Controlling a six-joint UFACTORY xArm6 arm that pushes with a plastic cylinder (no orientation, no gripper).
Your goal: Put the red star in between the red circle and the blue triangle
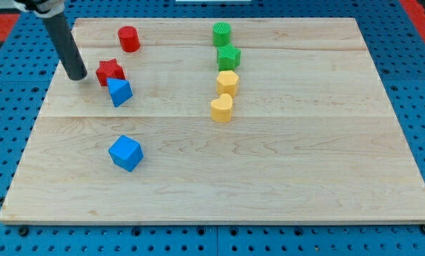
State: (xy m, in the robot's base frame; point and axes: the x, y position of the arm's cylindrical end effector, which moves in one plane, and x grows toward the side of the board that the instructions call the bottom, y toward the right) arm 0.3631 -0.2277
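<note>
The red star [109, 71] lies at the upper left of the wooden board [305, 156]. It touches the blue triangle [119, 92], which sits just below and to its right. The red circle [128, 38] stands apart, up and to the right of the star. My tip [77, 75] rests on the board just left of the red star, a small gap away from it. The dark rod rises from the tip toward the view's top left.
A blue cube [125, 153] lies lower on the left. In the middle column stand a green cylinder [222, 33], a green block [229, 57], a yellow block [227, 82] and a yellow heart [222, 109].
</note>
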